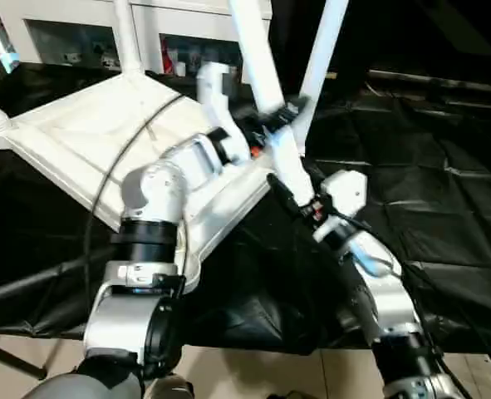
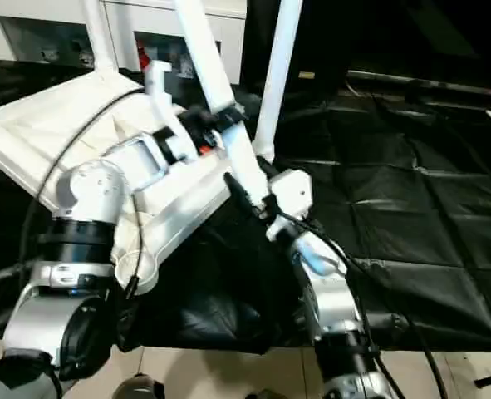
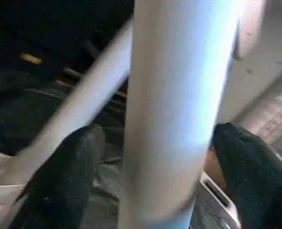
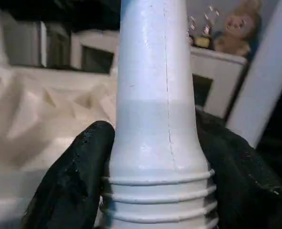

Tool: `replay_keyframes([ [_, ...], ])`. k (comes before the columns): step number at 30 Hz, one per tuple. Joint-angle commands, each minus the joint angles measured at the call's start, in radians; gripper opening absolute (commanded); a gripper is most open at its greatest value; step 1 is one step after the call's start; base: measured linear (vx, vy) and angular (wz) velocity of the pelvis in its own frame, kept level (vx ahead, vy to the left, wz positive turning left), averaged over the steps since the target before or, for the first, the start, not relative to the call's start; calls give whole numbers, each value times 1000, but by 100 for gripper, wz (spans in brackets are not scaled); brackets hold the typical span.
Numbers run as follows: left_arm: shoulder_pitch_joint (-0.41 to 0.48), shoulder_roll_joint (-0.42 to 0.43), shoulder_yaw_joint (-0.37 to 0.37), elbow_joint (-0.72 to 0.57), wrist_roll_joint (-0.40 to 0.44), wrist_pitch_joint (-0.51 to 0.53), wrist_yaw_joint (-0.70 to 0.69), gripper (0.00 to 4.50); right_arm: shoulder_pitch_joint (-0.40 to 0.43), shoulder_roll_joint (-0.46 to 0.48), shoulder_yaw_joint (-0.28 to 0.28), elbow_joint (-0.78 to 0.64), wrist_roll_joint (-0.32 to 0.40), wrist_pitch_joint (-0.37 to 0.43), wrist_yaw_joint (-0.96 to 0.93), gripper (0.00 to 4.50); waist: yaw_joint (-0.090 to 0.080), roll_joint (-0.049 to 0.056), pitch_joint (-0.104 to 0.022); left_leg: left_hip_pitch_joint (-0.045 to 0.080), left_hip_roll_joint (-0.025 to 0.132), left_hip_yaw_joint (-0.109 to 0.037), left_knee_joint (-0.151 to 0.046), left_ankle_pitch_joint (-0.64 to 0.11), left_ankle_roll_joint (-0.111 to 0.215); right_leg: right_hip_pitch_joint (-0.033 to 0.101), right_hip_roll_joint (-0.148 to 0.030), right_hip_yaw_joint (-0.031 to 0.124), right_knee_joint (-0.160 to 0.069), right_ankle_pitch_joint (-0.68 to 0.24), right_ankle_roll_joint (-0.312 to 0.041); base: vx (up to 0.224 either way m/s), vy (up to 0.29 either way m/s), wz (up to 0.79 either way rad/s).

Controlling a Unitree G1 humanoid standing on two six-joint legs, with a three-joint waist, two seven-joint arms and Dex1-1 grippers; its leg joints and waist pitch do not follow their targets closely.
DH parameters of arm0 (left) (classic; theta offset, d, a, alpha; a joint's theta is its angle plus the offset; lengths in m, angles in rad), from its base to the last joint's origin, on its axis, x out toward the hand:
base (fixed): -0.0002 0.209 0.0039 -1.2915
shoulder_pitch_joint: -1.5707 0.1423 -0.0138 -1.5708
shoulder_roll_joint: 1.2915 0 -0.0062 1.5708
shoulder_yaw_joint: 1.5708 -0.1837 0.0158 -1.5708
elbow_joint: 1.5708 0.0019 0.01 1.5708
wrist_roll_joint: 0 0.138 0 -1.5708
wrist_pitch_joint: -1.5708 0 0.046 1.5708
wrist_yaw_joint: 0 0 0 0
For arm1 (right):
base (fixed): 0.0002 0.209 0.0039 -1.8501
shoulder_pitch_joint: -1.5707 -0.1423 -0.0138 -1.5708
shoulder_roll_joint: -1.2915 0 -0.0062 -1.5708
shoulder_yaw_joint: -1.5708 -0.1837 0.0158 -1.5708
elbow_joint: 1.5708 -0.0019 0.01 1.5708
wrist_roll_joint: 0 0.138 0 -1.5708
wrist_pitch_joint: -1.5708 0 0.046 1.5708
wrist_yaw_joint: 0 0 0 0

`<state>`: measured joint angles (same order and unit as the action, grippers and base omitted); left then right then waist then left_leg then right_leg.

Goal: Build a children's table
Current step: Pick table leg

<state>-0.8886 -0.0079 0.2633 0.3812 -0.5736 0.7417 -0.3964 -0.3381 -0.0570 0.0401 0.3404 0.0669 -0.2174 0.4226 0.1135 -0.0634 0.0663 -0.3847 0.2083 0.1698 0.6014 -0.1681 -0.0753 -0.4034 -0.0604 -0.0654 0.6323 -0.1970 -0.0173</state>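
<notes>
We see the white plastic table top [image 1: 87, 141] lying upside down and tilted on the black-draped tabletop [image 1: 444, 191], its ribbed underside facing up and smooth, tapered tube legs rising from its round corner sockets. One leg [image 1: 266, 83] leans over the near edge of the top; its lower end widens into a ringed, threaded collar, which shows clearly in the right wrist view. The right gripper [image 4: 155, 162] has its jaws clamped on that leg just above the rings, both black fingers [image 4: 74, 181] pressed against the plastic. Higher on the same leg, the left gripper [image 3: 164, 176] straddles the tube with its jaws apart; the rough black pads [image 3: 64, 176] stand on either side of it, and we cannot tell whether they touch it. A second leg [image 1: 321, 58] stands just behind, upright in a far corner socket. The black cloth is crinkled and glossy. Behind the tabletop stands a white cabinet [image 1: 71, 25] with dark glass-fronted compartments holding small items too blurred to name.
</notes>
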Motion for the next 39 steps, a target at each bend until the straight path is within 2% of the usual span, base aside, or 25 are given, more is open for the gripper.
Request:
replay_keyframes([
  [1, -13, -11, -1, 1, 4, 4, 38, 371, -16, -6, -5, 7, -7, 2, -14, 265, 0, -1, -76, 17, 17, -1, -66, -130, 31, 59, -72, 47, -69, -53, -174, 0, 0, 0],
  [6, -1, -32, -1, -14, -4, 2, 49, 335, -32, 2, 5, 30, -30, -6, -27, 265, 1, -2, -75, 16, 16, 0, -64, -112, 41, 60, -72, 47, -67, -26, -183, 0, 0, 0],
  [7, -1, -38, -8, -15, -5, 3, 41, 330, -37, 4, 12, 36, -37, -11, -29, 265, 2, 2, -74, 17, 17, 0, -65, -118, 40, 59, -73, 47, -68, -32, -183, 0, 0, 0],
  [8, -1, -40, -11, -14, -4, 3, 38, 299, -39, 5, 15, 38, -40, -13, -31, 265, 0, -1, -74, 17, 17, 0, -66, -125, 37, 60, -73, 47, -69, -42, -182, 0, 0, 0],
  [9, -2, -43, -18, -12, -3, 3, 36, 299, -43, 7, 19, 43, -44, -15, -37, 265, 0, -1, -74, 16, 17, -1, -66, -127, 36, 61, -72, 47, -69, -45, -180, 0, 0, 0],
  [10, -2, -44, -26, -10, -2, 3, 34, 290, -46, 9, 23, 48, -47, -17, -44, 265, 0, 9, -74, 17, 18, -2, -67, -135, 29, 60, -73, 47, -71, -51, -178, 0, 0, 0],
  [12, 0, -47, -43, -7, 6, -6, 36, 276, -52, 15, 31, 58, -54, -24, -55, 265, -2, 8, -75, 19, 17, -2, -67, -144, 22, 59, -71, 47, -71, -44, -178, 0, 0, 0],
  [13, 0, -47, -45, -7, 9, -6, 40, 276, -54, 17, 32, 60, -57, -25, -58, 265, -1, 19, -76, 20, 18, -4, -67, -147, 19, 59, -71, 47, -68, -38, -182, 0, 0, 0],
  [17, -3, -40, -45, -2, 19, -10, 45, 240, -58, 23, 29, 67, -63, -31, -70, 265, -3, 15, -76, 19, 17, -4, -68, -146, 17, 61, -69, 47, -67, -7, -189, 0, 0, 0],
  [18, -4, -32, -45, 2, 29, -18, 47, 229, -59, 25, 29, 70, -65, -35, -75, 265, 2, 44, -77, 20, 17, -8, -68, -151, 12, 60, -72, 47, -63, -1, -192, 0, 0, 0],
  [19, -6, -24, -46, 6, 34, -19, 43, 218, -59, 26, 29, 74, -71, -41, -84, 265, -3, 27, -77, 21, 18, -5, -68, -159, 11, 61, -69, 47, -67, 13, -193, 0, 0, 0],
  [20, -8, -11, -46, 8, 39, -23, 38, 211, -59, 28, 32, 80, -81, -50, -97, 265, 5, 67, -78, 20, 16, -12, -68, -160, 2, 61, -72, 46, -60, 20, -203, 0, 0, 0],
  [21, -9, -5, -47, 10, 41, -26, 35, 205, -60, 29, 35, 84, -85, -56, -105, 265, -4, 43, -77, 20, 15, -7, -67, -173, 8, 62, -67, 47, -68, 28, -202, 0, 0, 0],
  [23, -15, 14, -50, 14, 40, -26, 15, 199, -61, 33, 44, 93, -70, -72, -85, 265, 1, 63, -79, 19, 13, -9, -66, -170, 6, 64, -69, 46, -64, 32, -213, 0, 0, 0],
  [24, -16, 17, -50, 15, 39, -26, 11, 195, -61, 34, 45, 94, -64, -73, -77, 321, -1, 57, -78, 21, 13, -7, -66, -181, 10, 62, -68, 46, -70, 22, -215, 0, 0, 0],
  [25, -18, 24, -55, 17, 42, -26, -2, 195, -60, 38, 44, 89, -43, -75, -57, 335, 1, 56, -78, 18, 12, -7, -66, -182, 14, 67, -69, 46, -69, 4, -219, 0, 0, 0],
  [26, -20, 36, -62, 22, 50, -30, -17, 194, -58, 37, 48, 76, -24, -69, -24, 335, 2, 63, -77, 15, 12, -7, -66, -178, 18, 67, -71, 47, -69, -12, -217, 0, 0, 0],
  [27, -20, 36, -62, 22, 50, -30, -17, 193, -58, 37, 48, 76, -24, -69, -24, 337, 1, 63, -77, 15, 11, -7, -66, -177, 24, 68, -70, 46, -71, -16, -216, 0, 0, 0],
  [29, -26, 65, -82, 34, 68, -44, -55, 191, -55, 22, 66, 37, 16, -21, 61, 345, 1, 65, -78, 17, 14, -8, -66, -176, 32, 67, -68, 46, -71, -19, -214, 0, 0, 0],
  [30, -29, 85, -100, 40, 83, -56, -79, 191, -56, 6, 65, 0, 67, 48, 122, 345, 1, 66, -78, 16, 15, -9, -67, -173, 33, 66, -68, 46, -70, -16, -214, 0, 0, 0],
  [31, -33, 99, -113, 46, 91, -59, -96, 190, -59, -7, 57, -33, 123, 119, 173, 351, 1, 57, -77, 17, 13, -10, -68, -168, 48, 72, -65, 45, -68, -16, -217, 0, 0, 0],
  [33, -52, 152, -157, 65, 116, -40, -154, 190, -90, -94, 6, -151, 365, 436, 351, 353, 3, 58, -77, 20, 16, -11, -68, -153, 69, 72, -65, 46, -66, 9, -220, 0, 0, 0],
  [34, -53, 154, -159, 66, 118, -40, -156, 190, -92, -100, 4, -153, 372, 445, 358, 353, 6, 54, -79, 20, 18, -11, -66, -143, 78, 74, -66, 46, -65, 17, -221, 0, 0, 0],
  [36, -60, 165, -167, 75, 124, -35, -167, 190, -111, -132, -10, -157, 414, 507, 393, 353, 8, 56, -79, 17, 19, -7, -64, -128, 66, 68, -74, 47, -66, 13, -229, 0, 0, 0],
  [39, -81, 183, -172, 94, 124, -20, -192, 190, -182, -198, -43, -96, 422, 596, 434, 353, 12, 49, -80, 18, 17, -3, -61, -111, 45, 65, -74, 45, -66, -8, -245, 0, 0, 0],
])
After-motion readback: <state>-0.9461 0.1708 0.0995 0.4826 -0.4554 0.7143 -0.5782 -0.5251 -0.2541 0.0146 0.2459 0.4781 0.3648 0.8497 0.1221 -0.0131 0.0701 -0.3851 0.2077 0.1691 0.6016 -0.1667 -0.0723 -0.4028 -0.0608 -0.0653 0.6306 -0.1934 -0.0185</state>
